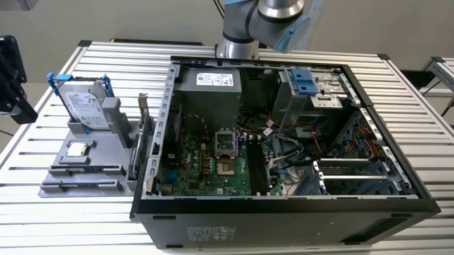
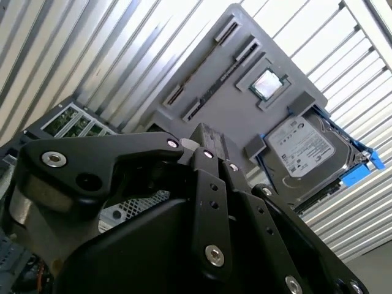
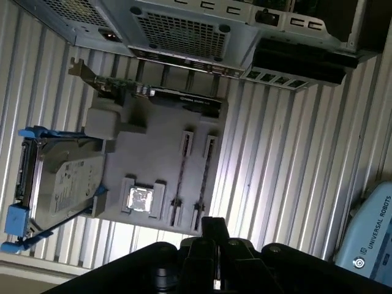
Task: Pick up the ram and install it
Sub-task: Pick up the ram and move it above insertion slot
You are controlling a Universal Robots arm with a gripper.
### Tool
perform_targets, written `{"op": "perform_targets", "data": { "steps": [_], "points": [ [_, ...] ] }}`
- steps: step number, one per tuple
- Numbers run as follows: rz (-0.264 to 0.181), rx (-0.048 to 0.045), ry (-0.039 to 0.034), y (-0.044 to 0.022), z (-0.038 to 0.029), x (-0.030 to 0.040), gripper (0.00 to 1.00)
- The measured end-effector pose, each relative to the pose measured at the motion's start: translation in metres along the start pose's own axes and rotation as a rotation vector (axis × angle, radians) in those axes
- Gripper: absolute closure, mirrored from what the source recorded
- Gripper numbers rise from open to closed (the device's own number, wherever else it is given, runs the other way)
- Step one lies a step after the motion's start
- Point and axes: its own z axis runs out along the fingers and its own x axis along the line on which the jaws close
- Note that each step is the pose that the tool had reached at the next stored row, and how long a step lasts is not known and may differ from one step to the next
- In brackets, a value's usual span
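The ram [image 1: 80,171] shows as a thin strip standing on edge between brackets of the grey holder [image 1: 106,159], beside the square processor chip; in the second wrist view the ram [image 2: 219,79] runs between two bracket pairs. My gripper [image 1: 21,111] hangs at the exterior view's left edge, off the holder's outer side and well above the table. In both wrist views the black fingers [image 2: 208,138] [image 3: 214,225] lie together with nothing between them, far from the holder. The open computer case [image 1: 284,204] lies on the table, its green motherboard [image 1: 206,170] and black memory slots [image 1: 257,167] facing up.
The holder also carries a silver hard drive with blue rails [image 1: 84,106], the processor chip [image 1: 76,150] and a card on edge [image 1: 145,138] next to the case wall. Cables [image 1: 291,154] lie inside the case near the memory slots. The slatted table [image 1: 64,218] extends around it.
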Motion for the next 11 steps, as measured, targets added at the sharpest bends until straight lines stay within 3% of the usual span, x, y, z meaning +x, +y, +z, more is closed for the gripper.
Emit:
{"op": "perform_targets", "data": {
  "steps": [11],
  "points": [
    [0.135,0.0006,-0.0031,0.0000,0.0001,0.0000,1.00]
  ]
}}
